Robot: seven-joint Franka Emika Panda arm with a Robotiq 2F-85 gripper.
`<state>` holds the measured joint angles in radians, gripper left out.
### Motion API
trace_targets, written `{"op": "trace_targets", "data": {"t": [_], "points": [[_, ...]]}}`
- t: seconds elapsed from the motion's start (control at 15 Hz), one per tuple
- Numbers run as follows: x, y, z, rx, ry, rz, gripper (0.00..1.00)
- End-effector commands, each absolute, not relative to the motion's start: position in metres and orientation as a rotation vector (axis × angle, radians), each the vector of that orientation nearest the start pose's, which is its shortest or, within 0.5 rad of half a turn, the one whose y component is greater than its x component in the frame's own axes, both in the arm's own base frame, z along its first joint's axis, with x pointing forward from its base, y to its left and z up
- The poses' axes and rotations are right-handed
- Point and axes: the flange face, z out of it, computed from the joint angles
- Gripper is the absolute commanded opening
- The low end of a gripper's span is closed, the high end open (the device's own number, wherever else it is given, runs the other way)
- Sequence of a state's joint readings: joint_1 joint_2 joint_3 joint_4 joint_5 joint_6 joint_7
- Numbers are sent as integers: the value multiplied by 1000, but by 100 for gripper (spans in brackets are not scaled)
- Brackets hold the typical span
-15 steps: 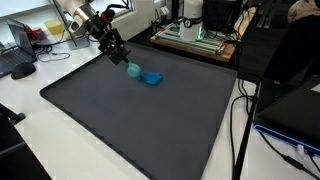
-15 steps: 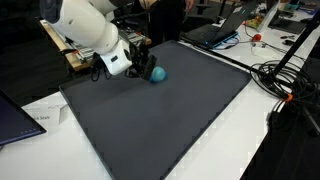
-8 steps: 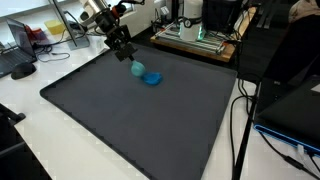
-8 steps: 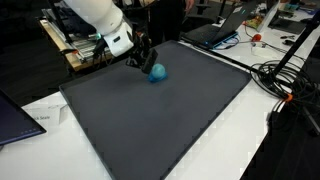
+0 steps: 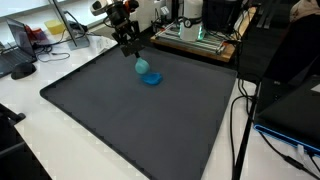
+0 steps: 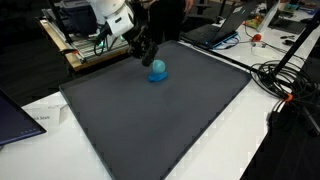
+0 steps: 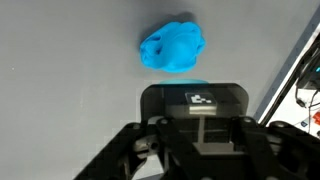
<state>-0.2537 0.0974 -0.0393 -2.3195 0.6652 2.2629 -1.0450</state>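
My gripper (image 5: pixel 131 47) (image 6: pixel 147 52) hangs over the far part of a dark grey mat (image 5: pixel 130 120) (image 6: pixel 160 120). In the wrist view the gripper (image 7: pixel 195 97) is half open, and its own black block (image 7: pixel 195 105) with a small white mark hides most of the teal ball between its fingers. A crumpled blue lump (image 7: pixel 172 47) lies on the mat just beyond the fingertips. A thin blue sliver (image 7: pixel 196 82) shows at the block's far edge. In both exterior views the blue lump (image 5: pixel 147 73) (image 6: pixel 158 70) lies a little below the fingertips. I cannot tell whether anything touches it.
The mat lies on a white table (image 5: pixel 30 100) (image 6: pixel 240 130). Equipment and a wooden tray (image 5: pixel 195 42) stand behind the mat. Cables (image 5: pixel 240 130) (image 6: pixel 290 85) run along one side. A laptop (image 6: pixel 225 25) and a dark sheet (image 6: pixel 15 115) sit near the mat's edges.
The arm has risen and swung toward the mat's far edge. The teal ball in my gripper has shifted slightly the same way; the blue lump on the mat stayed.
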Motion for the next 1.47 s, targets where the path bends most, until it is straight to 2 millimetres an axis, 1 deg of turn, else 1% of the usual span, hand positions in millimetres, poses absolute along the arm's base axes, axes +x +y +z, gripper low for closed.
{"op": "trace_targets", "data": {"t": [0.0,0.27,0.53,0.93,1.4], "points": [[461,-110,304,-2698,-334,-335,21],[450,-86,308,-2770,-312,-391,21],[445,-59,311,-2834,-294,-432,21],[446,-19,306,-2913,-254,-438,21],[452,22,312,-2985,-223,-424,21]]}}
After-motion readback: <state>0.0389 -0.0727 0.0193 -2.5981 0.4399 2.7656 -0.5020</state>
